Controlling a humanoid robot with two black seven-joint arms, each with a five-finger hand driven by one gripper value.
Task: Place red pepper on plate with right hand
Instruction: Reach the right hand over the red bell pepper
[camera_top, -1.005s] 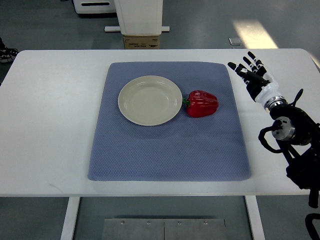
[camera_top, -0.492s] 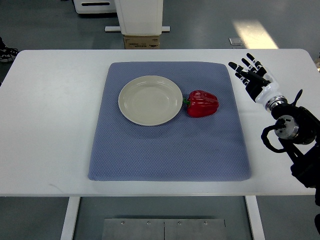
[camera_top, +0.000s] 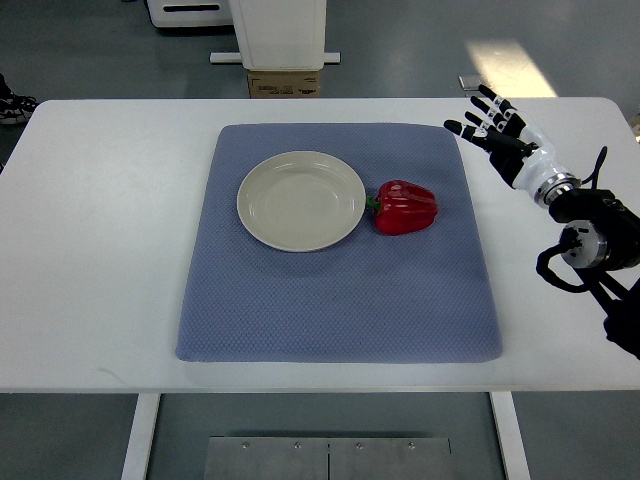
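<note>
A red pepper (camera_top: 405, 207) lies on a blue mat (camera_top: 338, 290), just right of a cream plate (camera_top: 300, 200) and close to its rim. The plate holds nothing. My right hand (camera_top: 487, 128) is open with fingers spread, above the white table beyond the mat's far right corner, up and to the right of the pepper and apart from it. Its arm (camera_top: 590, 235) comes in from the right edge. The left arm is out of view.
The white table (camera_top: 100, 250) carries the mat in its middle. Beyond the far edge stand a white machine base (camera_top: 279, 30) and a cardboard box (camera_top: 284, 84) on the floor.
My right hand has risen and moved toward the far side and slightly left, with the forearm drawn up along the right edge. The pepper and plate have not moved.
</note>
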